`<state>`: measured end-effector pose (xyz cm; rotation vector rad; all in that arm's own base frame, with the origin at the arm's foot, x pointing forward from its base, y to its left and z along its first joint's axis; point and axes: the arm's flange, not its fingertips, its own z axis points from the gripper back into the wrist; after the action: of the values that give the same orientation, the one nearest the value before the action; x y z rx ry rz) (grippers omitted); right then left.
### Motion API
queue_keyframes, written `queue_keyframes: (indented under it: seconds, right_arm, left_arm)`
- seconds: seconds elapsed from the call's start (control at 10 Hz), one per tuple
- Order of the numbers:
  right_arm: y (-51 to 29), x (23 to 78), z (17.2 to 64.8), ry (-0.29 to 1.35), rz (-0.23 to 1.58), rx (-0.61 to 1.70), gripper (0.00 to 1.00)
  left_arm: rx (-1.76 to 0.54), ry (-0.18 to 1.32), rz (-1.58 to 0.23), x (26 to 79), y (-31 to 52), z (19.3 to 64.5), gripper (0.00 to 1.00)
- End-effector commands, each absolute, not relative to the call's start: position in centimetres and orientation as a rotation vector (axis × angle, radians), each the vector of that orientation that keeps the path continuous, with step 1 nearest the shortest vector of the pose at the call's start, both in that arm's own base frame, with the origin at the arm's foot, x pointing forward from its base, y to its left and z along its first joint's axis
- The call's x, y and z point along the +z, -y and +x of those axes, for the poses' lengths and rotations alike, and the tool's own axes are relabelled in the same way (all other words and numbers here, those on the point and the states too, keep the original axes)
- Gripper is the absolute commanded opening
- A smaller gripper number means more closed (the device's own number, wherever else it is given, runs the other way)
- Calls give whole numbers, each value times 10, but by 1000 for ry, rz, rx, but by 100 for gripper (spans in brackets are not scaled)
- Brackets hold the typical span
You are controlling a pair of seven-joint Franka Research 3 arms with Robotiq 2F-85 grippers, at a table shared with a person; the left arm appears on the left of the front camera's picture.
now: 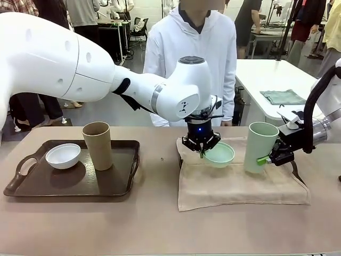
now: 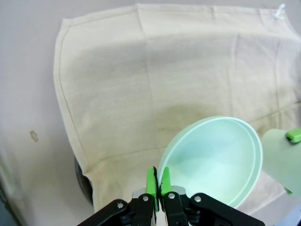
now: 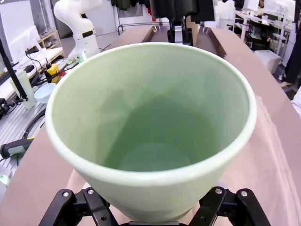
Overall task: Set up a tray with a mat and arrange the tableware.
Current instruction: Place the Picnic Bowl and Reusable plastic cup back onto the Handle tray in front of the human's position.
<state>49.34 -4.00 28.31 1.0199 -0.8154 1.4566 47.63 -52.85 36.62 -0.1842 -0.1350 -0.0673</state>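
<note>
On the left, a dark tray (image 1: 32,186) holds a small white bowl (image 1: 63,155) and a tall tan-brown cup (image 1: 98,145). At the centre right lies a beige mat (image 1: 234,186), with a dark edge peeking out from under it (image 2: 82,181). My left gripper (image 1: 201,152) (image 2: 158,182) is shut on the rim of the small mint-green bowl (image 1: 221,156) (image 2: 216,160), which is tilted just over the mat. From the right, my right gripper (image 1: 266,158) (image 3: 150,214) grips the tall mint-green cup (image 1: 260,145) (image 3: 155,141), upright on the mat's right part.
A person in a white hoodie (image 1: 192,53) stands at the far side, one hand just in sight. Behind on the right is a white table with a green cloth (image 1: 283,96). Bare tabletop runs along the near edge (image 1: 160,229).
</note>
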Motion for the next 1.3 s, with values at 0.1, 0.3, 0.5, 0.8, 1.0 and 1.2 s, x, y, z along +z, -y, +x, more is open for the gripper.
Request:
queue_keyframes:
  seconds: [0.1, 0.3, 0.5, 0.8, 1.0, 1.2]
  right_arm:
    - [37, 274, 502, 825, 992, 1482, 82]
    - [38, 270, 504, 815, 981, 1480, 82]
    - [39, 265, 505, 797, 961, 1478, 100]
    - [46, 274, 502, 704, 846, 1476, 100]
    - [57, 300, 491, 645, 739, 1493, 100]
    - [73, 326, 483, 631, 670, 1468, 100]
  left_arm:
    - [-60, 152, -169, 358, 533, 477, 4]
    - [-64, 152, -170, 355, 534, 477, 4]
    - [-67, 149, -164, 356, 535, 478, 33]
    - [-77, 135, -148, 360, 531, 477, 100]
    - [-78, 109, -119, 371, 520, 474, 100]
    - [-90, 119, -109, 389, 510, 468, 63]
